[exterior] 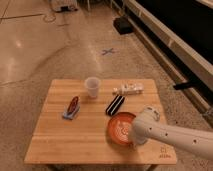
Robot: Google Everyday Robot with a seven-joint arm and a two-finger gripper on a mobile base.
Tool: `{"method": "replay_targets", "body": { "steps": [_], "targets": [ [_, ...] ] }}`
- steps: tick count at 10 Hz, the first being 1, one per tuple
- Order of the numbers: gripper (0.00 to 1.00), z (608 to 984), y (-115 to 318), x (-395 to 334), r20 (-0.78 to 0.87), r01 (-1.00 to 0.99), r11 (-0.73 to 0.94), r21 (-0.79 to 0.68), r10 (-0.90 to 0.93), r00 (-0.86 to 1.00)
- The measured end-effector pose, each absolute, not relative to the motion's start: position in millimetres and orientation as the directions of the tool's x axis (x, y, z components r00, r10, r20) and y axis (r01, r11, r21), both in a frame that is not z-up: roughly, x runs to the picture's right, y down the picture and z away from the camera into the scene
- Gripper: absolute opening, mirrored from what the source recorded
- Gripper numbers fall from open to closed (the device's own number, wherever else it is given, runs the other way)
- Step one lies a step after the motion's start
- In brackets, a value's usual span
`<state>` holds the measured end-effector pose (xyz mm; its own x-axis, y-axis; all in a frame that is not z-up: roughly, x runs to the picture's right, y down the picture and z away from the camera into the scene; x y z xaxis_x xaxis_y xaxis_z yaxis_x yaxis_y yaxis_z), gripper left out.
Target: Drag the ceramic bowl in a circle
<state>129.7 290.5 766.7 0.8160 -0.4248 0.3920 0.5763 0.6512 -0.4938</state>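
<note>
— Where do we find the ceramic bowl [120, 130]?

— We see it upright on the wooden bench [55, 142], at about 4 o'clock from the bench's middle, nearer to it than to the front right corner. It is orange and shallow, with a pale swirl inside.

— And the pincer [137, 135]?

— We place it at the bowl's 3 o'clock side, right at the rim. It is at the end of the white arm [175, 137], which enters from about 4 o'clock of the view. The arm's bulky wrist covers that edge of the bowl. So we cannot tell how wide the pincer stands, or whether it has hold of the rim.

— What else do we count on the bench?

— A translucent plastic cup [92, 86] stands upright at 12 o'clock of the bench, well apart from the bowl. A flat black block [115, 105] lies at about 12 o'clock from the bowl, just beside its rim; we cannot tell whether the two touch. A white packet [128, 90] lies at 1 o'clock of the bench, just past the black block. At 9 o'clock we see a blue sponge [70, 113] with a reddish-brown thing [74, 103] lying on it, which we cannot name.

— And off the bench?

— On the polished floor we see a blue tape cross [108, 51] at 12 o'clock, and further off in the same direction a black box [122, 25].
</note>
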Motion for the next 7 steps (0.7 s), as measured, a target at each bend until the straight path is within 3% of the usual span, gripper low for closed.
{"method": "replay_targets", "body": {
  "steps": [7],
  "targets": [
    [0.0,755.1,291.1,92.3,0.405,0.628,0.582,-0.516,-0.48,0.778]
  ]
}}
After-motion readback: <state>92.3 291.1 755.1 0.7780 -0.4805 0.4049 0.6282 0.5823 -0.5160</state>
